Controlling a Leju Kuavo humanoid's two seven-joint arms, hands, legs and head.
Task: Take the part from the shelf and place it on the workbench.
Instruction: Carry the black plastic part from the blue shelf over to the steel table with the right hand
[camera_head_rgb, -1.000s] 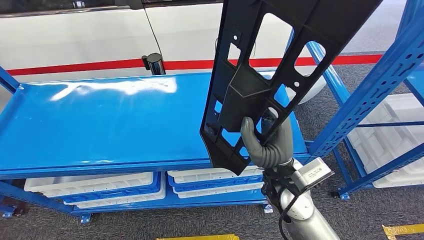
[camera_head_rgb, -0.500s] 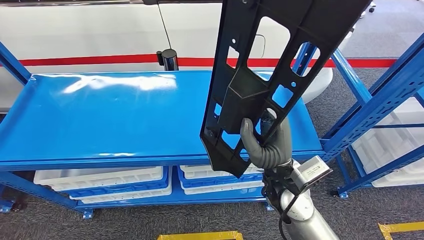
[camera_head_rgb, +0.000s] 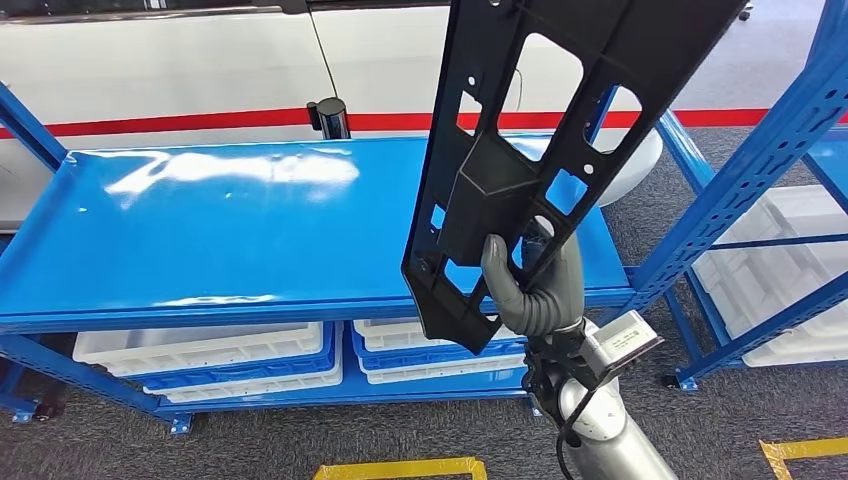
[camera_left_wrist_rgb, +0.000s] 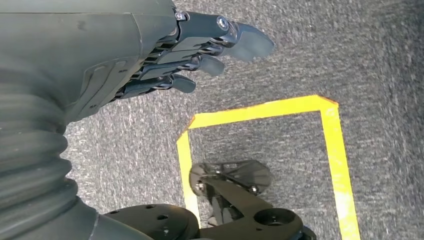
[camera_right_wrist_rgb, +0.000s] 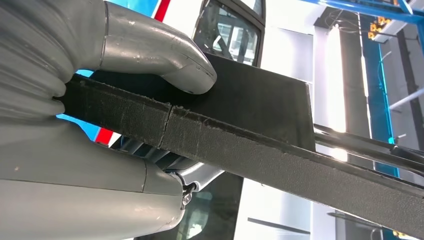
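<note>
Right hand (camera_head_rgb: 535, 285) grips the part (camera_head_rgb: 540, 150) near its lower end, thumb on the near face and the other fingers wrapped behind, so the long black frame stands nearly upright and runs up past the top of the head view. Carried this way, its bulk is off the bench (camera_head_rgb: 230, 225) and hangs over the bench's right end, touching nothing; my guess is that the part is being carried away from the blue top. The part is thus in the air, not yet set down. A blue rack (camera_head_rgb: 760, 170) stands just to the right, with white bins (camera_head_rgb: 200, 350) under the bench. The right arm rises from below with the wrist bent back, palm toward the bench. In the right wrist view the thumb (camera_right_wrist_rgb: 165, 55) presses on the part's flat side while the edge (camera_right_wrist_rgb: 240, 145) lies across the palm, a firm clamp. Left hand (camera_left_wrist_rgb: 195, 55) hangs over grey floor beside yellow tape (camera_left_wrist_rgb: 280, 112), holding nothing, fingers loosely extended and slightly apart.
</note>
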